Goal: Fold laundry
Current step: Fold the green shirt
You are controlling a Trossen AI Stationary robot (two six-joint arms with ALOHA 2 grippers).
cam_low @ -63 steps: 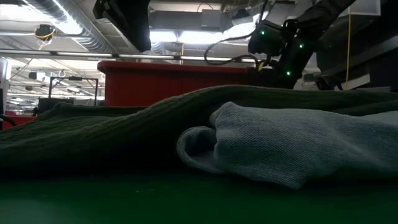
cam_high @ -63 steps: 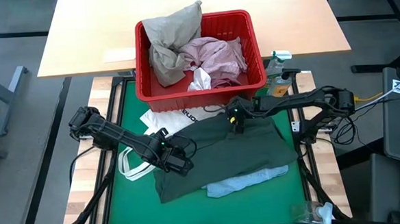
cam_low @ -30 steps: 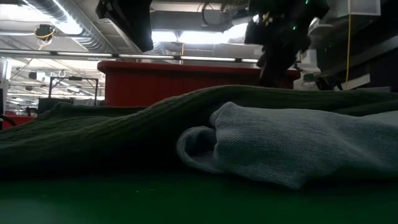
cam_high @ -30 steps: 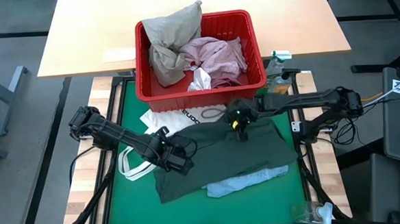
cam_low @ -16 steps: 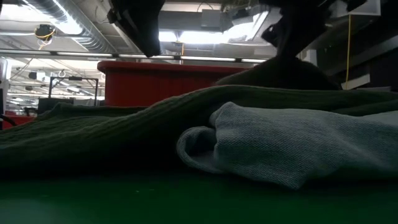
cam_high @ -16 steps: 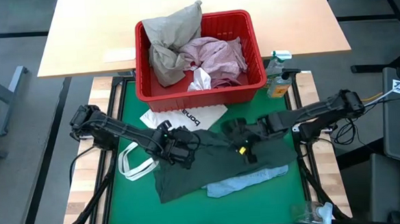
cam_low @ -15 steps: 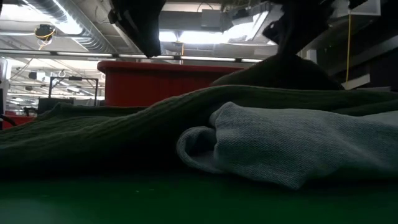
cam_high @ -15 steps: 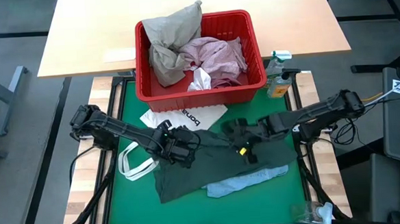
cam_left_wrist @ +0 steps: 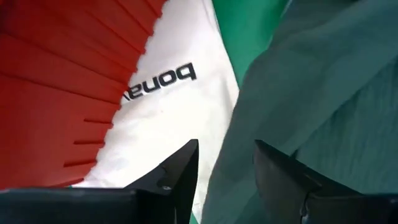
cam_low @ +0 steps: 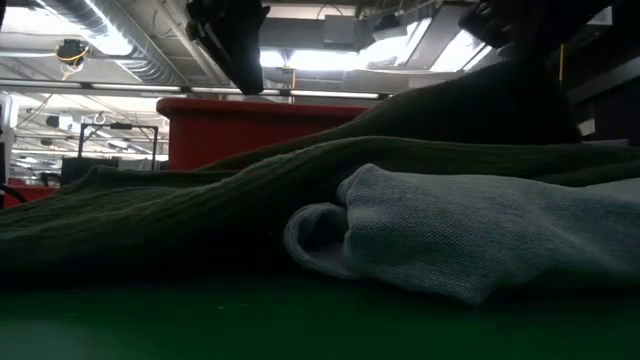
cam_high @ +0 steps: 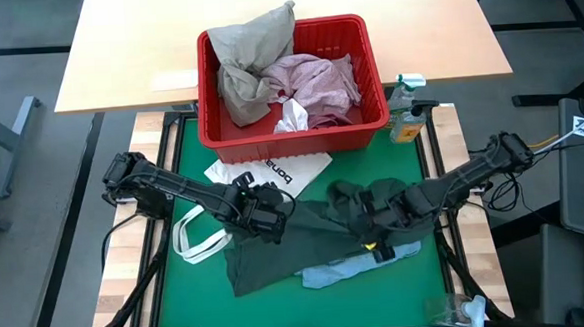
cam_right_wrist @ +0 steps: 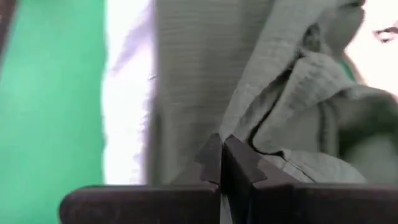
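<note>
Sweater (cam_high: 306, 245) lies atop shirt (cam_high: 352, 266), basket (cam_high: 373, 79) behind, tote (cam_high: 248, 176) between

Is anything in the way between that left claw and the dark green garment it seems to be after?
Nothing visible. The left tool, fingers apart, sits right at the edge of the dark green garment, beside the white tote bag, which lies alongside rather than between.

Grey floor (cam_high: 6, 58) all around; pale wooden tabletop (cam_high: 126, 52) behind a green mat (cam_high: 194, 299); overhead, ducts (cam_low: 110, 35) and bright ceiling lights (cam_low: 320, 60).
</note>
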